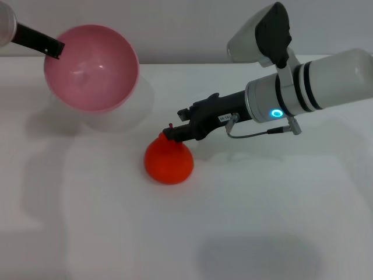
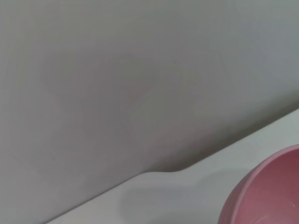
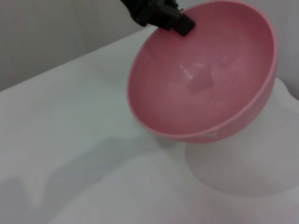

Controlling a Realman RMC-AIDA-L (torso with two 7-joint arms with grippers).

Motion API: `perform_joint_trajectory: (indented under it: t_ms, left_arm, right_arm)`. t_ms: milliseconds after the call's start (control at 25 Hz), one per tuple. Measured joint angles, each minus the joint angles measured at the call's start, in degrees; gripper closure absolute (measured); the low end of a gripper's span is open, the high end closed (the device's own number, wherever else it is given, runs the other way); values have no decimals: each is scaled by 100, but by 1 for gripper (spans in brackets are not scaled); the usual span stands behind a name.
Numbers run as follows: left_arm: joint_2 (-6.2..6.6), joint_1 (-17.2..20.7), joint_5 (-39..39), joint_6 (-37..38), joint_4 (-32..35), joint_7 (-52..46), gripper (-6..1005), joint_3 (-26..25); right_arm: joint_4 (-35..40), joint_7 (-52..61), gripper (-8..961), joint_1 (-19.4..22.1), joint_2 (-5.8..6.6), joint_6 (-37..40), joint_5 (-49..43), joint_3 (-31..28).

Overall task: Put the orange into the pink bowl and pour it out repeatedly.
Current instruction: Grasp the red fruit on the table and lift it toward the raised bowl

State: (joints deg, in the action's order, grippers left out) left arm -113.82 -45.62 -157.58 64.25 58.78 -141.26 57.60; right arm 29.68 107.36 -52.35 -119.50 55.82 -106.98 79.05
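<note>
The orange (image 1: 169, 160) sits on the white table (image 1: 245, 227), near the middle, well apart from the bowl (image 1: 91, 67). It is small, round and bright red-orange, with a slightly lumpy skin. It looks firm enough to take a squeeze and light, but being round it would likely roll if nudged from one side. The safest hold is probably across its widest part, fingers on opposite sides, pressing evenly.

The right gripper (image 1: 173, 133) reaches in from the right and its dark tips rest at the top of the orange, at the far edge. Whether its fingers are spread around the fruit or closed on it cannot be told from here; the tips are too dark to make out apart.

The bowl is up at the far left, tilted so its open mouth faces forward and its glossy pink inside shows. It is empty. It looks like thin, stiff, smooth plastic, light and somewhat slippery. The left gripper (image 1: 52, 46) holds it by the rim, its dark fingers (image 3: 180, 22) pinched on the upper edge, which the right wrist view shows clearly. The bowl casts a soft shadow on the table beneath it and appears lifted off the surface.
</note>
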Motion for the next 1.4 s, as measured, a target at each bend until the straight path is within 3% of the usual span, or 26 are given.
perform_joint_trajectory:
  t_ms: [280, 1040, 1400]
  left_arm:
    - [-45, -75, -1, 106, 2, -6, 957, 61]
    - [-103, -211, -11, 140, 4, -84, 957, 347]
    - [-192, -322, -77, 151, 40, -110, 956, 476]
  right_arm:
    - [-219, -34, 328, -4, -11, -222, 422, 395]
    - [-557, 50, 330, 61, -18, -218, 464, 453]
    - [-735, 34, 328, -8, -26, -458, 810, 812]
